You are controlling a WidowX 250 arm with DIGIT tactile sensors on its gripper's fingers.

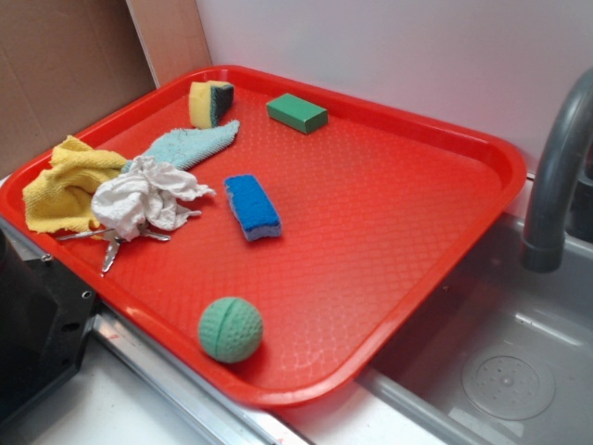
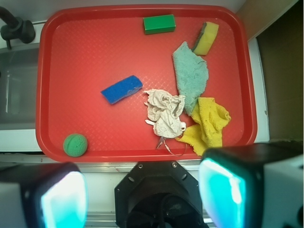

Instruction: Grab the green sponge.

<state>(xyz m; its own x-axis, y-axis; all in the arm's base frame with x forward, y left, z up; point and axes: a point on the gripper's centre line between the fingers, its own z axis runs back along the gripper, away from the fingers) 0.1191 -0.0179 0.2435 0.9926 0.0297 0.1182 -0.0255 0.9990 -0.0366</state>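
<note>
Your gripper (image 2: 142, 194) hangs wide open, high over the tray's (image 2: 47, 85) near edge. The green sponge (image 2: 207, 38) sits in the far corner beside the teal cloth (image 2: 190, 76); steer past the green block (image 2: 159, 23).

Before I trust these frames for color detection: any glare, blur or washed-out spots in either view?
Exterior view: soft, even light, slightly hazy; the red tray looks pale along its right rim, and the green sponge stays distinct. Wrist view: sharper over the tray, but the end effector fingers sit blurred in the foreground, their faces glowing cyan.
</note>
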